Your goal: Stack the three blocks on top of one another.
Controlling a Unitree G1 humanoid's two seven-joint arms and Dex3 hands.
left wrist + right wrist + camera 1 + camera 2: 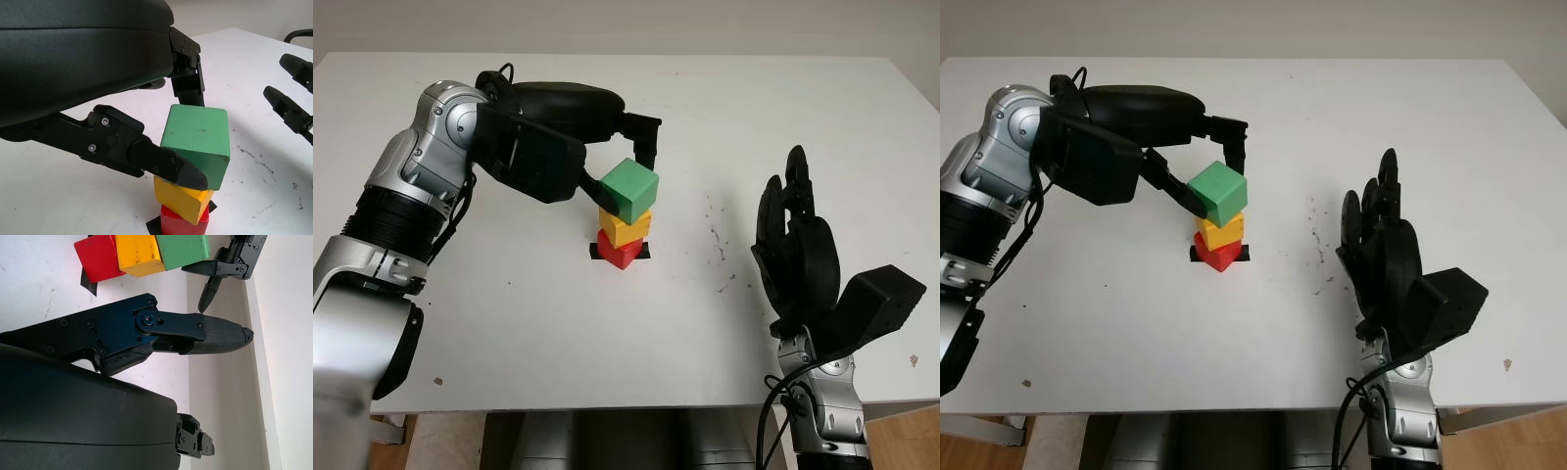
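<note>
Here the green block [629, 189] is pinched by the left hand [607, 166] atop the yellow block [626, 227] and red block [619, 254], seemingly touching; the right hand [798, 245] is held open at 3 o'clock.

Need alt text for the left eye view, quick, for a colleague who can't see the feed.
The left hand grips a green block sitting on a yellow block atop a red block, mid-table. The right hand, open, is off to the right of the stack.
</note>
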